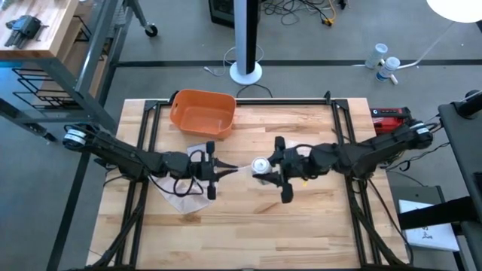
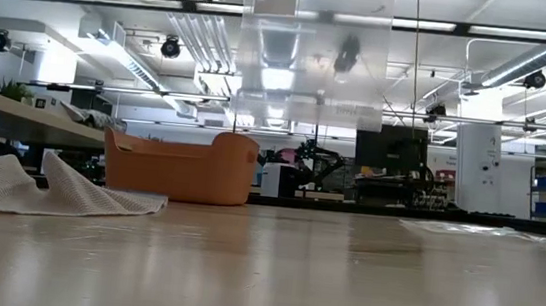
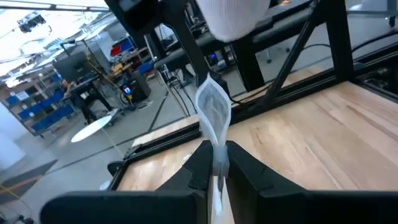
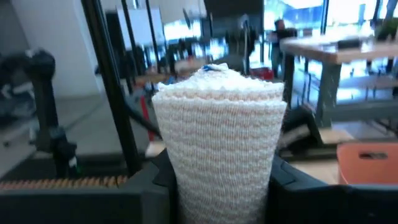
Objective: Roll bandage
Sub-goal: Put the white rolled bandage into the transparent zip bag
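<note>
Right pincer [image 1: 265,167] grips the rolled bandage [image 1: 260,164] just above the tabletop [image 1: 301,226] centre. At its nine o'clock, the left pincer [image 1: 232,170] pinches the bandage's loose strip [image 3: 214,115]. More loose bandage cloth [image 1: 184,197] lies under the left arm. An orange tub [image 1: 201,114] sits at eleven o'clock; I cannot tell its contents.

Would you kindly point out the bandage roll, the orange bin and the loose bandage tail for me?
bandage roll [image 4: 219,140]: right wrist view, middle of its knitted side.
orange bin [image 1: 202,111]: high view, its inner floor.
loose bandage tail [image 3: 214,112]: left wrist view, the strip above the left fingers.
</note>
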Tool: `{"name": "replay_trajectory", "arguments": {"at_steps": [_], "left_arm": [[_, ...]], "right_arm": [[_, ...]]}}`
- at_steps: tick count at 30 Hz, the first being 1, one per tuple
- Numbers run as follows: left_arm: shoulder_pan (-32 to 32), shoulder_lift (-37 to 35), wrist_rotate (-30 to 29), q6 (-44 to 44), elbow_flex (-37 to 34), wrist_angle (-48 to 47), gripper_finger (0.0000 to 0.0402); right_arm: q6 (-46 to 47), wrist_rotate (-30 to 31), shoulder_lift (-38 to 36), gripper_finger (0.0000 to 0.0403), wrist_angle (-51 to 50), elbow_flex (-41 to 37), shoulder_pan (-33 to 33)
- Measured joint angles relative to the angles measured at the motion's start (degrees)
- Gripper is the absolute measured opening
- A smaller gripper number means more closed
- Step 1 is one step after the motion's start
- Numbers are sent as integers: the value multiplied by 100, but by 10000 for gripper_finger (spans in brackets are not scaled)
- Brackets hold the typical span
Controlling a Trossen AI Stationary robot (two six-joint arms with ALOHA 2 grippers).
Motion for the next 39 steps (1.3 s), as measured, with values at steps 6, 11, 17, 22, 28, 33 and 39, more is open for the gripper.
{"name": "replay_trajectory", "arguments": {"at_steps": [6, 11, 17, 22, 28, 33, 39], "left_arm": [[-87, 2, -13, 120, 208, 1, 20], [-315, -14, 3, 419, 269, -82, 20], [-462, -17, -103, 701, 349, 120, 20], [-478, -20, -167, 676, 391, 107, 20], [-491, -17, 53, 595, 392, 211, 20], [-503, -4, 226, 558, 393, 303, 20], [-510, -4, 146, 437, 393, 331, 20]], "right_arm": [[613, 34, 518, 119, 772, -4, -129], [977, 425, 581, 111, 814, -4, -181], [1565, 464, 556, 118, 802, -7, -233], [1773, 414, 546, 113, 794, -13, -230], [1910, 414, 626, 115, 795, -28, -230], [1447, 722, 772, 112, 784, -37, -243], [823, 915, 835, 114, 1086, -35, -243]]}}
